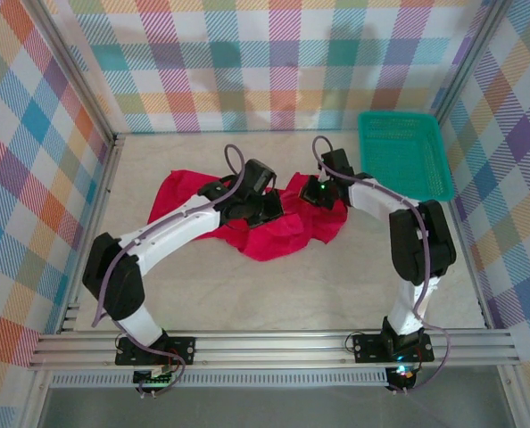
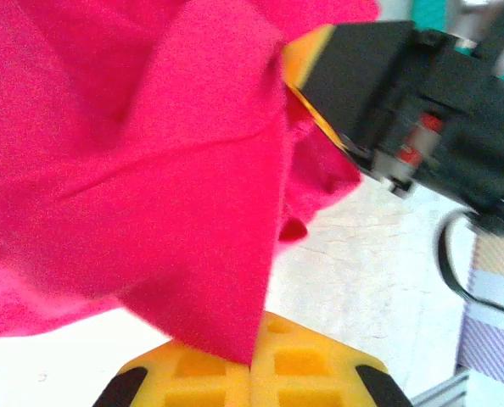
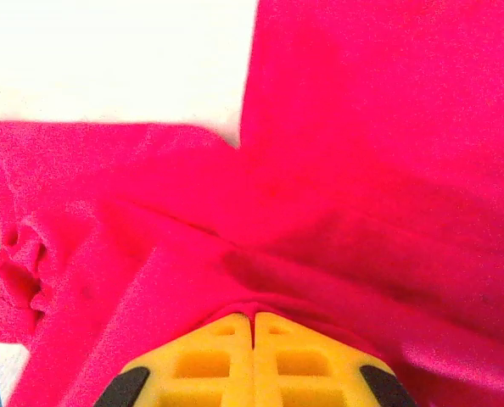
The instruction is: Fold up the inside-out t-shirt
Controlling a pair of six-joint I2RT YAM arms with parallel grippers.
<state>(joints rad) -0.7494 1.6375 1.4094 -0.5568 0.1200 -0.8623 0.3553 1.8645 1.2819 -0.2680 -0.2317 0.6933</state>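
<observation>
Shirt [image 1: 278, 239] lies crumpled mid-worktop [image 1: 247, 294], with the left gripper [image 2: 252, 360] and right gripper [image 3: 254, 326] each clamped on a fold (both jaws closed). Grasping looks unfinished; the next move calls for letting go to grip it afresh.

T-shirt [image 1: 274, 236], red: 1, mid-table.
Basket [image 1: 404, 156], teal plastic: 1, far right.
Table [image 1: 336, 285]: 1.
Robot arms: 2, namely left arm [image 1: 171, 227] and right arm [image 1: 417, 236], bases at near edge.
Grippers: 2, namely left gripper [image 2: 252, 360] and right gripper [image 3: 253, 326], one per arm.

layout | t-shirt [image 1: 274, 236] centre of table [image 1: 247, 299]; basket [image 1: 404, 156] behind-right, apart
</observation>
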